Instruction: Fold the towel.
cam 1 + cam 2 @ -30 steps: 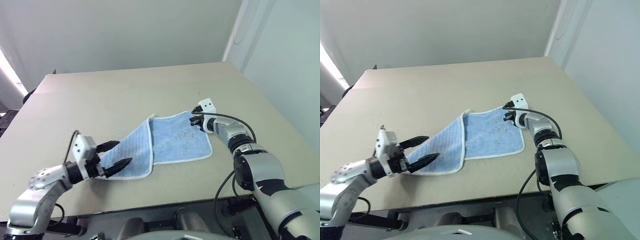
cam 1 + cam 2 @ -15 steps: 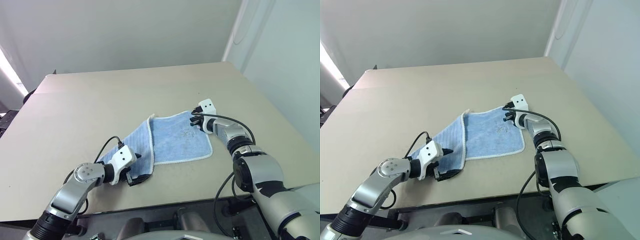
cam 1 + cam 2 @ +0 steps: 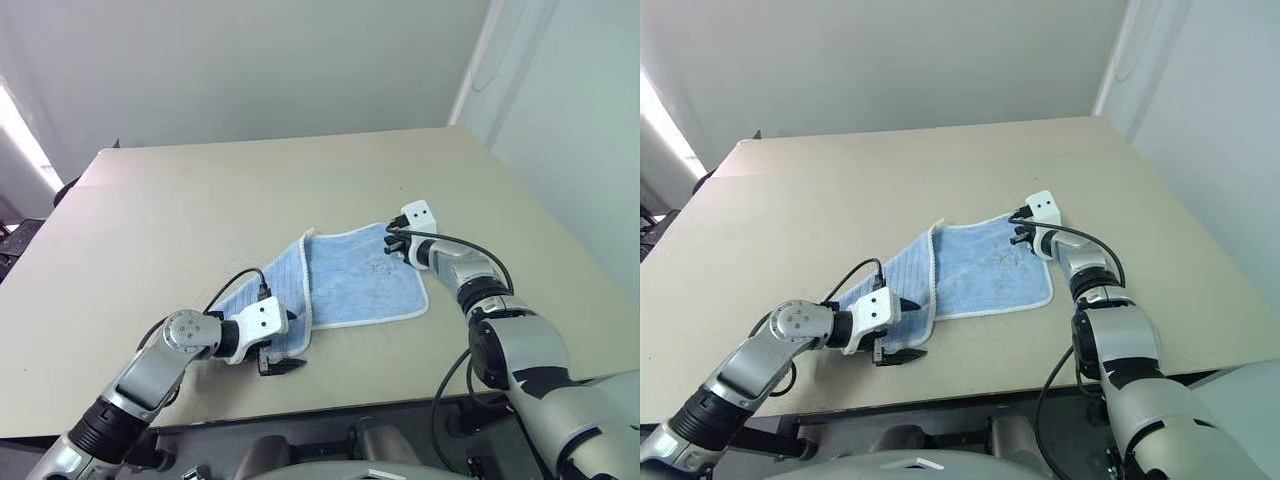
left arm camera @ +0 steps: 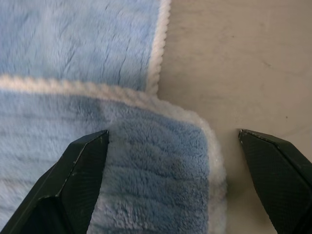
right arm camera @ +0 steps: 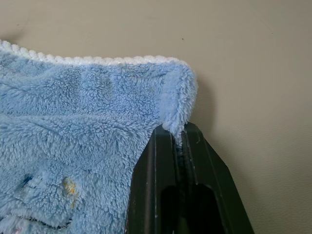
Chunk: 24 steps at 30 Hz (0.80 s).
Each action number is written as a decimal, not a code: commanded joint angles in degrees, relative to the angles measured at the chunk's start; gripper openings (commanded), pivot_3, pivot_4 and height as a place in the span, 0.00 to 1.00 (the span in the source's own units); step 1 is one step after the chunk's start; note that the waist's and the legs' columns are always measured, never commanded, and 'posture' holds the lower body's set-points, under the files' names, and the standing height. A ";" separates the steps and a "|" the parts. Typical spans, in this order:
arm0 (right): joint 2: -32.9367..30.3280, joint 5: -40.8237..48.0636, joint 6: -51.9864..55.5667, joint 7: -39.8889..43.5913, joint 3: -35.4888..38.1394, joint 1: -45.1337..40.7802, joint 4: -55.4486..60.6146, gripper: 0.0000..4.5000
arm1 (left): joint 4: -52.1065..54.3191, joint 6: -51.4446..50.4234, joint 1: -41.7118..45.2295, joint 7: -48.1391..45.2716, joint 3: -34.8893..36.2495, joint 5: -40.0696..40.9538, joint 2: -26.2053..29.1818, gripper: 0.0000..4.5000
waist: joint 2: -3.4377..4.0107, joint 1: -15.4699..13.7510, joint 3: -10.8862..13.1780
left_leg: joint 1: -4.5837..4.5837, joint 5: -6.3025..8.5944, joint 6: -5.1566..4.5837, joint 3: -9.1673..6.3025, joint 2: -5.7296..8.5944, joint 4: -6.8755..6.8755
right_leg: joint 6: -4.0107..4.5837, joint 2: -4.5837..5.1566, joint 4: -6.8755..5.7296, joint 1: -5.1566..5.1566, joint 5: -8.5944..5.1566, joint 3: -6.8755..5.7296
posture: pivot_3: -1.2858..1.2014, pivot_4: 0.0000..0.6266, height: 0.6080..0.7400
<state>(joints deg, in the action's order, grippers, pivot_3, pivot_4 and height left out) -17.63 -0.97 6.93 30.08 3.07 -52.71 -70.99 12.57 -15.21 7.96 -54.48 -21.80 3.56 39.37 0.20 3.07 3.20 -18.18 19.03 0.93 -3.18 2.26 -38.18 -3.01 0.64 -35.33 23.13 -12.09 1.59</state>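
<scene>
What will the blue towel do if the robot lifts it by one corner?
The towel would probably droop, since one side already lies folded over. It looks fluffy and thin, so likely light. The right hand pinches a corner that bunches softly.

Head stereo pair looking down over table [image 3: 200, 200]; wrist cameras close above towel [image 4: 97, 73]

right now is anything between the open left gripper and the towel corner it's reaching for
Nothing visible. The left gripper is open directly over the near corner of the towel, with only bare table beside it. The right gripper pinches the far corner.
</scene>
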 commanded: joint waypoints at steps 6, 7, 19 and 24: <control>-1.79 -0.10 0.45 -2.06 0.45 0.46 0.90 0.00 | -6.22 3.80 -1.29 0.83 -3.78 -6.61 0.41 0.72 | 0.24 -0.69 -0.14 | 0.66 0.00 -0.01 0.00 -0.01 0.02 | 0.01 -0.02 0.00 -0.48 -0.18 0.00 | 0.52 0.00 1.00; -1.76 0.05 0.49 -2.14 0.56 0.46 0.89 0.00 | -6.58 3.78 -1.23 0.69 -3.80 -6.50 0.32 0.65 | 0.24 -0.69 -0.14 | 0.70 0.00 -0.01 0.00 -0.01 0.02 | 0.00 -0.02 0.01 -0.58 -0.19 0.01 | 0.52 0.00 1.00; -1.90 0.25 0.92 -3.05 0.76 0.20 0.77 0.00 | -8.77 -4.74 0.66 -1.31 0.83 1.26 -3.13 0.01 | 0.27 -0.64 -0.15 | 0.74 -0.18 -0.31 0.00 -0.01 0.01 | -0.01 -0.02 -0.06 -0.88 -0.20 0.03 | 0.52 0.00 1.00; -1.94 0.61 0.72 -2.57 0.98 0.56 1.25 0.00 | -6.95 -9.69 1.31 -1.87 7.46 9.35 -3.64 0.01 | 0.26 -0.46 -0.14 | 0.72 -0.19 -0.34 -0.02 -0.01 0.01 | -0.01 -0.03 -0.09 -0.78 -0.20 0.03 | 0.52 0.00 1.00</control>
<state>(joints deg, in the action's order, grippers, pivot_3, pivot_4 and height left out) -18.56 -0.86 7.63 27.88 3.25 -51.81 -70.98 7.26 -21.96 8.21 -57.96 -19.18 11.53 34.96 0.46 2.61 3.07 -17.45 18.84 0.59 -3.22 2.24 -38.16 -3.01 0.61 -35.43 22.37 -12.29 1.62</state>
